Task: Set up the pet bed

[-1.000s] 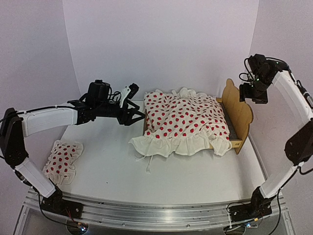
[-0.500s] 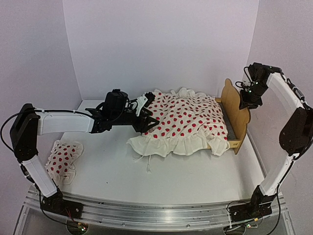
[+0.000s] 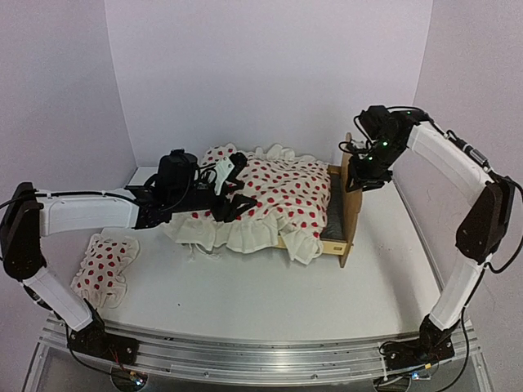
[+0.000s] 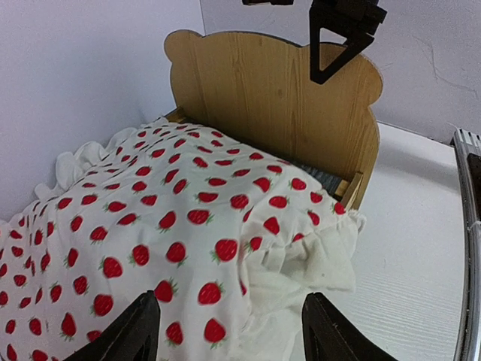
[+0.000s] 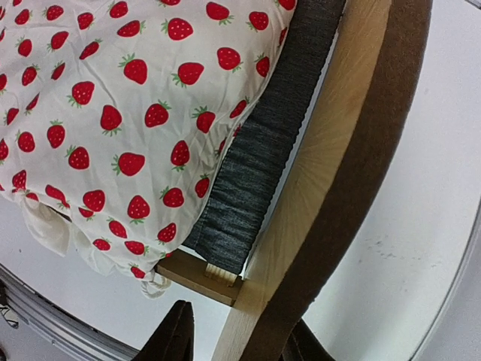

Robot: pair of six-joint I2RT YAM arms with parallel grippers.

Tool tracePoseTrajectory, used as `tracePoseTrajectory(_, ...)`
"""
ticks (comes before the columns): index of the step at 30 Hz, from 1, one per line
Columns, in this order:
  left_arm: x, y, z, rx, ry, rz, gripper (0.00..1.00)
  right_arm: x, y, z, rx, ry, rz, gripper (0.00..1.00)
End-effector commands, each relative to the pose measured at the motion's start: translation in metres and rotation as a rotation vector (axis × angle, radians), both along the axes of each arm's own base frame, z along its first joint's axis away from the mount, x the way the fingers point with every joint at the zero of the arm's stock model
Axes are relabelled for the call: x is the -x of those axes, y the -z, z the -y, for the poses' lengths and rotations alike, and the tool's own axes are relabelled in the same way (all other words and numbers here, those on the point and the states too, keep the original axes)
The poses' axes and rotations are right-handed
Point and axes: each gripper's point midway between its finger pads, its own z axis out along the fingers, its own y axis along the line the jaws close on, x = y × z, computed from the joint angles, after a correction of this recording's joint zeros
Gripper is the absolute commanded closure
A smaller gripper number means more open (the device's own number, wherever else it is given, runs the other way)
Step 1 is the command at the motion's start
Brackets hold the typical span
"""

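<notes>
At the headboard of the pet bed (image 3: 352, 214), which stands on the white table (image 3: 245, 304) under a strawberry-print ruffled cloth (image 3: 282, 192), the right gripper (image 5: 239, 340) is clamped across the top edge. At the bed's foot, the left gripper (image 4: 225, 331) gapes wide over that cloth, gripping nothing.

- Top external: high at the 6 o'clock edge, facing 12 o'clock.
- Left wrist: near, facing 3 o'clock at the pet bed (image 4: 270, 98) headboard.
- Right wrist: close, looking down on the same headboard.

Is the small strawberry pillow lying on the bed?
No, the pillow lies on the table at the near left, well apart from the pet bed.
</notes>
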Motion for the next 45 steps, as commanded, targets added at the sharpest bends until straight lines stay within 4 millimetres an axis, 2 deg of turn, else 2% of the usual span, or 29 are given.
tracePoseTrajectory(1, 0.018, -0.02, -0.011, 0.046, 0.029, 0.063, 0.34, 0.018, -0.01, -0.088, -0.188, -0.143, -0.003, 0.61)
tracePoseTrajectory(2, 0.023, -0.016, -0.012, 0.042, 0.046, 0.05, 0.34, 0.021, -0.008, -0.095, -0.202, -0.148, -0.018, 0.59)
tracePoseTrajectory(4, 0.035, -0.003, -0.013, 0.023, 0.093, 0.025, 0.34, 0.024, -0.007, -0.094, -0.204, -0.112, -0.039, 0.55)
tracePoseTrajectory(6, 0.047, 0.006, -0.012, 0.006, 0.151, 0.018, 0.33, 0.03, -0.006, -0.083, -0.178, -0.065, -0.04, 0.51)
tracePoseTrajectory(11, 0.069, 0.019, 0.0, -0.023, 0.313, 0.026, 0.3, 0.056, -0.037, -0.046, -0.146, -0.002, 0.066, 0.44)
tracePoseTrajectory(12, 0.072, 0.022, 0.004, -0.035, 0.338, 0.04, 0.29, 0.061, -0.038, -0.04, -0.139, 0.004, 0.075, 0.43)
tracePoseTrajectory(15, 0.069, 0.035, 0.018, -0.07, 0.367, 0.041, 0.27, 0.081, -0.045, -0.025, -0.138, -0.002, 0.1, 0.41)
tracePoseTrajectory(21, 0.058, 0.062, 0.059, -0.161, 0.408, 0.062, 0.26, 0.114, -0.02, -0.011, -0.12, -0.046, 0.051, 0.42)
tracePoseTrajectory(24, 0.053, 0.071, 0.076, -0.193, 0.417, 0.075, 0.27, 0.127, -0.015, -0.006, -0.129, -0.06, 0.036, 0.42)
tracePoseTrajectory(26, 0.042, 0.078, 0.081, -0.218, 0.38, 0.054, 0.28, 0.135, -0.015, -0.002, -0.135, -0.058, 0.04, 0.42)
tracePoseTrajectory(28, 0.031, 0.087, 0.084, -0.249, 0.336, 0.032, 0.32, 0.141, -0.013, 0.003, -0.138, -0.047, 0.044, 0.43)
tracePoseTrajectory(30, 0.025, 0.096, 0.084, -0.28, 0.315, 0.017, 0.42, 0.145, -0.01, 0.006, -0.142, -0.025, 0.042, 0.44)
tracePoseTrajectory(33, 0.027, 0.103, 0.082, -0.314, 0.33, 0.009, 0.5, 0.149, 0.001, 0.01, -0.141, -0.008, 0.031, 0.44)
tracePoseTrajectory(39, 0.031, 0.121, 0.072, -0.396, 0.36, 0.032, 0.5, 0.157, 0.02, 0.011, -0.154, 0.014, 0.003, 0.46)
tracePoseTrajectory(40, 0.032, 0.124, 0.071, -0.404, 0.36, 0.031, 0.53, 0.157, 0.022, 0.011, -0.162, 0.021, 0.006, 0.47)
tracePoseTrajectory(42, 0.032, 0.121, 0.07, -0.4, 0.357, 0.031, 0.68, 0.157, 0.023, 0.01, -0.184, 0.03, 0.021, 0.48)
tracePoseTrajectory(44, 0.032, 0.109, 0.073, -0.371, 0.352, 0.029, 0.8, 0.159, 0.025, 0.009, -0.201, 0.032, 0.021, 0.48)
tracePoseTrajectory(45, 0.032, 0.101, 0.076, -0.351, 0.352, 0.027, 0.82, 0.16, 0.026, 0.01, -0.205, 0.034, 0.021, 0.48)
